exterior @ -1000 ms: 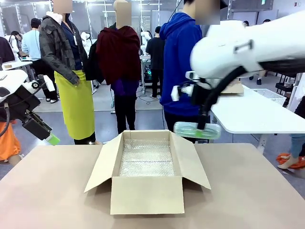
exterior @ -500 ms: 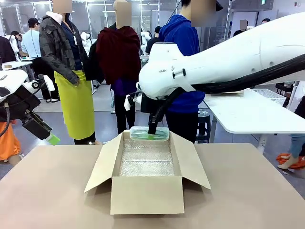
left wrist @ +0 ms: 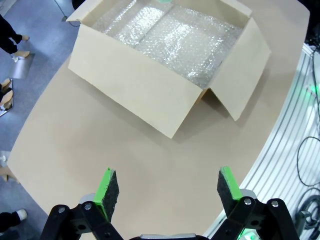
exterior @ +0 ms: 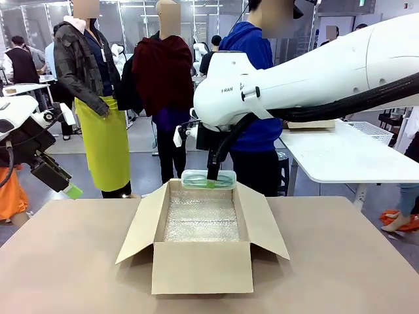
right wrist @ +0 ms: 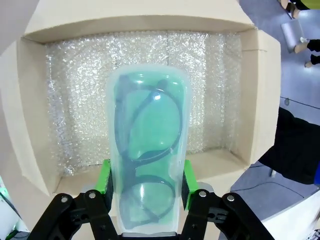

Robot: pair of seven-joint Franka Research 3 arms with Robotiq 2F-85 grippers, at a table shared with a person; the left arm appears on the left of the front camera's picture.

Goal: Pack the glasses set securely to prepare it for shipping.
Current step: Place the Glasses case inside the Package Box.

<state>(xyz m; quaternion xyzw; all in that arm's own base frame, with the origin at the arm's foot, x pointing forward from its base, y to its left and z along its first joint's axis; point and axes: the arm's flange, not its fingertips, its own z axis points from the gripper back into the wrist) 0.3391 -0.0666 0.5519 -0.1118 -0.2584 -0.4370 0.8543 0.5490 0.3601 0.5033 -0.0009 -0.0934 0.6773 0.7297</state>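
Observation:
The glasses set shows as a translucent mint green case [exterior: 208, 178] with dark glasses visible inside [right wrist: 147, 165]. My right gripper [exterior: 211, 182] [right wrist: 145, 186] is shut on it, green pads pressing both long sides. The case hangs level over the far edge of an open cardboard box [exterior: 201, 267] [right wrist: 27, 125]. Bubble wrap [exterior: 200, 219] [right wrist: 75, 100] lines the box's floor. My left gripper [exterior: 71, 190] [left wrist: 167, 182] is open with nothing between its fingers. It hovers at the table's far left, clear of the box [left wrist: 135, 95].
The box's four flaps stand spread open at the table's middle. A person in a blue hoodie [exterior: 252, 59] stands at the far side, behind the right arm. A white side table [exterior: 347, 157] stands at the back right. Bare tabletop [exterior: 72, 261] lies on both sides of the box.
The right arm swung left from the table's right side, carrying the mint green case to the box's far edge. The left arm has stayed put.

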